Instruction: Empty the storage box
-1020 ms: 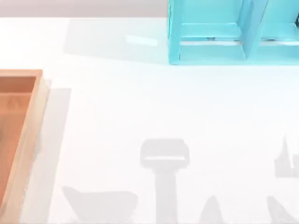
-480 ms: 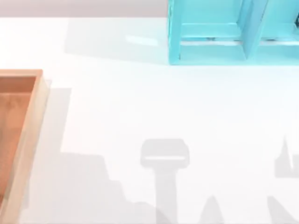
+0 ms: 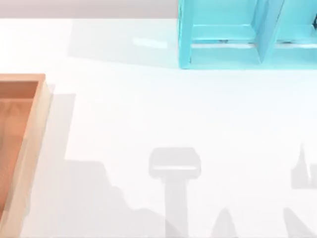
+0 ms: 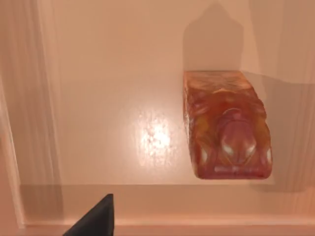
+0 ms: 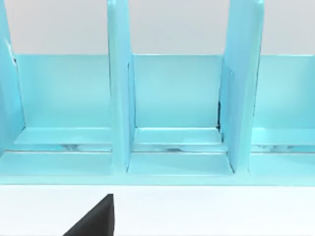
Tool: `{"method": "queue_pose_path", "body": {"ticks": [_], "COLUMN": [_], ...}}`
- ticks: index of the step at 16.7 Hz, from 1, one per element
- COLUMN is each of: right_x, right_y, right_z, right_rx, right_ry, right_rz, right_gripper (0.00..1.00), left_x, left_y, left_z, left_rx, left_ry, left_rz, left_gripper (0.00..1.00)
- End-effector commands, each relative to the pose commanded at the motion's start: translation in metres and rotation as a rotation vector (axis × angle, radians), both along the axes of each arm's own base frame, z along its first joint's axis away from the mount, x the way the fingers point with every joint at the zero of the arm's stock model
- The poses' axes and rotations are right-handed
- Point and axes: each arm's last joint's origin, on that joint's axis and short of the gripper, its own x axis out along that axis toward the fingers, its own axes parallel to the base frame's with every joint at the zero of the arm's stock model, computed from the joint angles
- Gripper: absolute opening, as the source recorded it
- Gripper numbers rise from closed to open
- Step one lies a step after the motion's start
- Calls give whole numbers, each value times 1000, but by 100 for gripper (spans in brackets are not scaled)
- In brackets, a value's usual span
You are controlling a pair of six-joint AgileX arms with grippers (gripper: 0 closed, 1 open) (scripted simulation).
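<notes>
Start with the storage box [image 3: 20,148]: it sits at the table's left edge in the top view, tan rim along its right side and orange-brown floor inside. In the left wrist view the box floor [image 4: 123,98] carries one item, a glossy reddish-orange packet [image 4: 226,125] lying flat, close to one inner wall and clear of the corner.

You are, by my reading, at the approach step for taking that packet out: nothing is lifted, and the packet rests fully on the floor. The left gripper [image 4: 93,221] shows as a single dark fingertip at the edge of its own wrist view, hanging above the box floor and off to one side of the packet, not touching it. I cannot tell whether its jaws stand apart or together.

Your next move likely calls for shifting the gripper sideways until the packet lies between the fingers, then coming down across its narrow width. Mind the nearby wall; it leaves little room for the outer finger.

The right gripper [image 5: 93,219] waits over the white table [image 3: 173,109], facing the turquoise shelf [image 5: 172,98]; its jaws cannot be judged either.
</notes>
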Motion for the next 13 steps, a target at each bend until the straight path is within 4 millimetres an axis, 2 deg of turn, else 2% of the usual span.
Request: {"method": "queue_pose_path", "body": {"ticks": [3,10,13], "right_x": [0,0,0], "right_y": [0,0,0], "right_z": [0,0,0], "right_rx": [0,0,0], "right_ry": [0,0,0], "right_rz": [0,0,0], "right_gripper": [100,100,100], "left_x": [2,2,0], "left_y": [1,1,1], "left_z": [-16,-86,-99], "left_rx": [-2,-1,-1], "left_ry": [4,4,2], "left_rz": [3,3,3], "left_gripper": [100,100,100]}}
